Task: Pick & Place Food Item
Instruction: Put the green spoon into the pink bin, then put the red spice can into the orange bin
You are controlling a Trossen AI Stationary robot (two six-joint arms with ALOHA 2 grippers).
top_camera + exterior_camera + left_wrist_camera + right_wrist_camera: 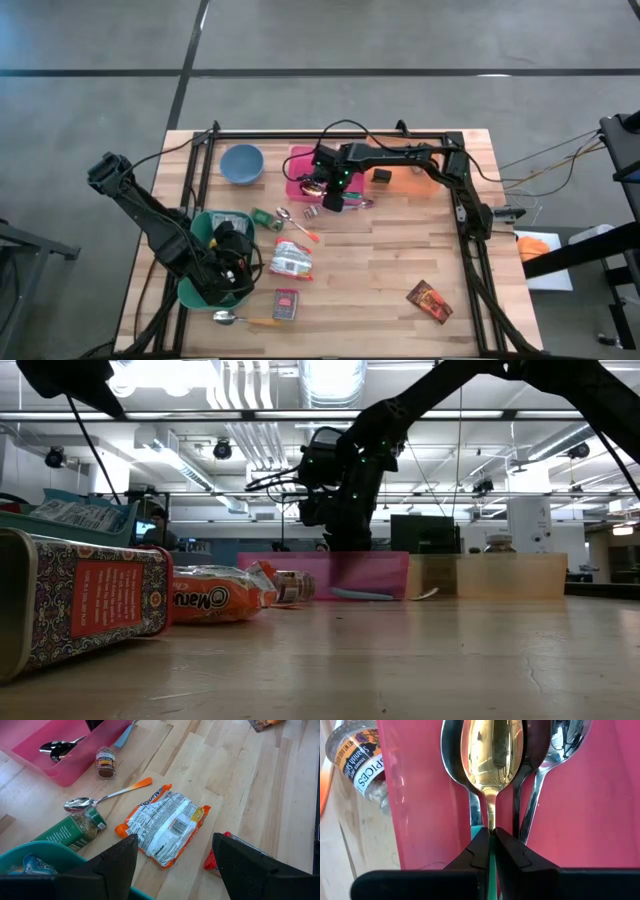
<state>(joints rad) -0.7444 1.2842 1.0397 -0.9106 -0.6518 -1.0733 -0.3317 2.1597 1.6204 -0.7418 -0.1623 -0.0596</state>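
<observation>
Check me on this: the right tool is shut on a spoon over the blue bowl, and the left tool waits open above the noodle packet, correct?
Not quite. The right tool is shut on the spoon over the pink tray, not the blue bowl; the right wrist view shows it. The left tool does wait open, but near the noodle packet, not above it.

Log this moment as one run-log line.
right gripper: shut on spoon over pink tray | left gripper: open near noodle packet
</observation>
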